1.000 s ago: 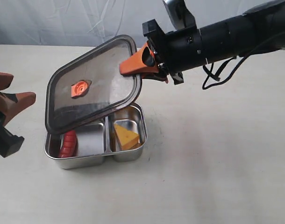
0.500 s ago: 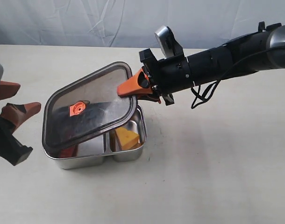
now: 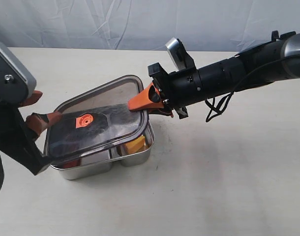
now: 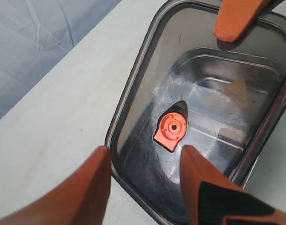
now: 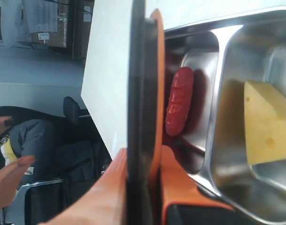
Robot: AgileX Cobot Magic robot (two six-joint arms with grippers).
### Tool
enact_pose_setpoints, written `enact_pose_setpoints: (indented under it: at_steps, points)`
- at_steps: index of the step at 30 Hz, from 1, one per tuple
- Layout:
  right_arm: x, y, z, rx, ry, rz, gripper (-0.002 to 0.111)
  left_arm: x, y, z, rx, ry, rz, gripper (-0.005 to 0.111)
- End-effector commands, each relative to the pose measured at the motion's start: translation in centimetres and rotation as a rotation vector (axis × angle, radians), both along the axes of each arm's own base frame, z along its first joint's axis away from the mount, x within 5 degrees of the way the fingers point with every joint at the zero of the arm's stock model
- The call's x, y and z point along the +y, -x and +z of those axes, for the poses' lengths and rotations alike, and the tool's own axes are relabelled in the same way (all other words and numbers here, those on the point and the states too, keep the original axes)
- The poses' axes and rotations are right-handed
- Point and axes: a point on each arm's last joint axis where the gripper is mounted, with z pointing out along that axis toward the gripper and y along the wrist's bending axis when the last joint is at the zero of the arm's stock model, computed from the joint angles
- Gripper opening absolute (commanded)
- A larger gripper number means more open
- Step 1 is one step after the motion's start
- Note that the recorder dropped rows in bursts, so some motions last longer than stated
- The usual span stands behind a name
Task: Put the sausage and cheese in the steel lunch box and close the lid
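The steel lunch box (image 3: 136,156) stands on the table left of centre. The dark lid (image 3: 103,123) with its orange valve (image 3: 84,119) lies low over the box, slightly tilted, higher at the far right end. My right gripper (image 3: 146,102) is shut on that end's rim, one finger above and one below (image 5: 143,161). Under the lid the red sausage (image 5: 179,101) lies in one compartment and the yellow cheese (image 5: 269,126) in the other; the cheese (image 3: 135,143) also peeks out. My left gripper (image 3: 39,110) is open at the lid's left end, its fingertips (image 4: 145,150) either side of the lid (image 4: 204,93) rim.
Pale tabletop (image 3: 228,187) stretches to the right and front of the box. A wrinkled white backdrop (image 3: 115,19) runs along the table's far edge. The right arm's cable (image 3: 216,105) hangs near the table to the right of the box.
The right gripper has lowered the lid from a steep tilt to nearly flat over the box. The left gripper has moved in from the left to the lid's end.
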Motion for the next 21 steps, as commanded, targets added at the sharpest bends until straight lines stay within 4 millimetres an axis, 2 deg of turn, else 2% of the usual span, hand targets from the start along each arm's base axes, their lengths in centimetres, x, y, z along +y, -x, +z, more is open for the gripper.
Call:
enact_pose_setpoints:
  at_steps: [1,5,7,12,14,17,21]
  points:
    - [-0.5,0.3,-0.7,-0.037,0.059,0.045,-0.001,-0.6,-0.5,-0.9,0.019,-0.044,-0.012,0.045]
    - [-0.5,0.2,-0.8,-0.044,0.069,0.035,-0.001,-1.2,-1.0,-1.9,0.054,-0.082,-0.022,0.044]
    - [-0.5,0.0,-1.0,-0.049,0.085,0.018,-0.001,-1.7,-1.3,-2.6,0.073,-0.101,-0.035,0.040]
    - [-0.6,-0.2,-1.1,-0.036,0.102,-0.008,-0.001,-2.7,-2.0,-4.3,0.127,-0.145,-0.061,0.017]
    - [-0.6,0.0,-1.0,-0.031,0.096,0.004,-0.001,-2.9,-2.2,-4.9,0.146,-0.157,-0.063,0.013]
    - [-0.7,-0.2,-1.0,-0.051,0.120,0.029,-0.001,-3.2,-2.3,-5.5,0.167,-0.177,-0.064,0.015]
    - [-0.8,-0.5,-0.8,-0.070,0.179,0.053,-0.001,-3.4,-2.4,-5.6,0.169,-0.164,-0.078,0.025]
